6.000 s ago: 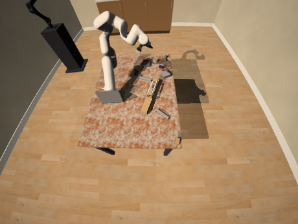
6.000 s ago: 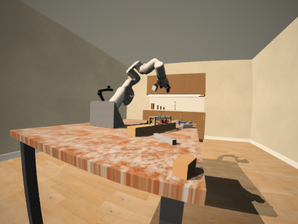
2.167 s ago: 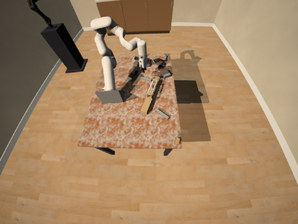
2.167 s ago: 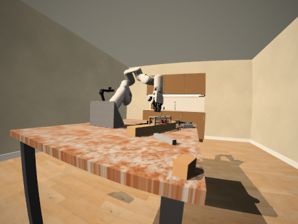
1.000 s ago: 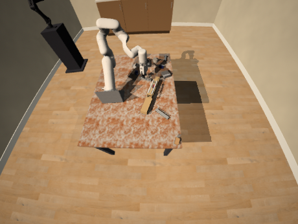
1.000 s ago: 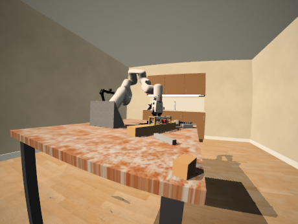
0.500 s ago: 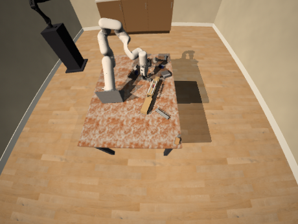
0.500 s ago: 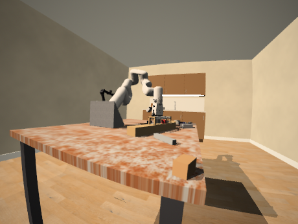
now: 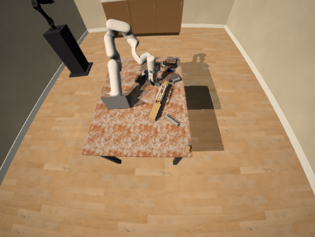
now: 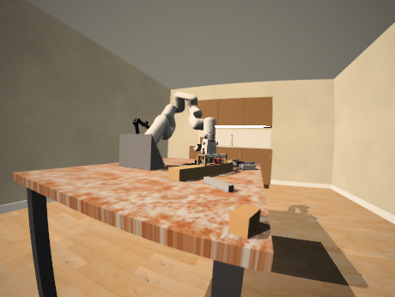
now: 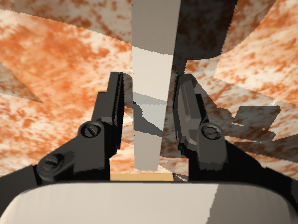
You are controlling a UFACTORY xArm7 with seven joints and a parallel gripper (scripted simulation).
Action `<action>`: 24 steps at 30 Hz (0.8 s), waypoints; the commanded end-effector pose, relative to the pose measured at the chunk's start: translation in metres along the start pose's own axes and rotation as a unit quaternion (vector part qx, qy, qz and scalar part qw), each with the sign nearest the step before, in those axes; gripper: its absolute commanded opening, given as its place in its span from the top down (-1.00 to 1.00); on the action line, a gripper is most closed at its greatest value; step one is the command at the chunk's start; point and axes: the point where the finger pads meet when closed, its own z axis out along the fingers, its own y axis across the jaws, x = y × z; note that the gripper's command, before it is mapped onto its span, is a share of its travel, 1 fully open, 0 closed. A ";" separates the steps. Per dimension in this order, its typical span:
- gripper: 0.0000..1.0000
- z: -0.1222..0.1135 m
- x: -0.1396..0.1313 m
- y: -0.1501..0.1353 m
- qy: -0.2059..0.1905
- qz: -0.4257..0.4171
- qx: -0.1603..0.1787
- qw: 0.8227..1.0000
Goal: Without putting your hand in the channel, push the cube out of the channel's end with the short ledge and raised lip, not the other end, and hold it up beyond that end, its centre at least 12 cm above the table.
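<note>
The channel [image 9: 155, 111] [image 10: 197, 172] is a long tan piece with thin bars over its far half. Its long plain block end points to the front of the table. The short ledge and lip are too small to make out. A red cube [image 9: 161, 91] [image 10: 217, 161] shows inside, under the bars. My gripper [image 9: 153, 83] [image 11: 149, 90] points down beside the channel's far end, outside it. It is partly open. A flat grey bar [image 11: 152, 62] runs between the fingers with a gap on each side. A tan strip [image 11: 142, 177] shows at the wrist view's bottom edge.
Another grey bar [image 9: 172, 120] [image 10: 218, 184] lies right of the channel's near end. A tan block [image 9: 187, 148] [image 10: 242, 220] stands at the table's near right corner. A grey block [image 9: 175, 79] [image 10: 249, 166] and dark and blue items lie at the back right.
</note>
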 end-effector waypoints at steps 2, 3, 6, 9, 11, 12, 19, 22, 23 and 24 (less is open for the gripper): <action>0.24 -0.001 -0.001 0.000 -0.002 0.000 -0.001 1.000; 0.24 -0.001 -0.001 0.000 -0.002 0.000 -0.001 1.000; 1.00 -0.001 -0.001 0.000 -0.002 0.000 -0.001 1.000; 1.00 -0.001 -0.001 0.000 -0.002 0.000 -0.001 1.000; 1.00 -0.001 -0.001 0.000 -0.002 0.000 -0.001 1.000; 1.00 -0.001 -0.001 0.000 -0.002 0.000 -0.001 1.000; 1.00 -0.001 -0.001 0.000 -0.002 0.000 -0.001 1.000; 1.00 -0.001 -0.001 0.000 -0.002 0.000 -0.001 1.000; 1.00 -0.001 -0.001 0.000 -0.002 0.000 -0.001 1.000; 1.00 -0.001 -0.001 0.000 -0.002 0.000 -0.001 1.000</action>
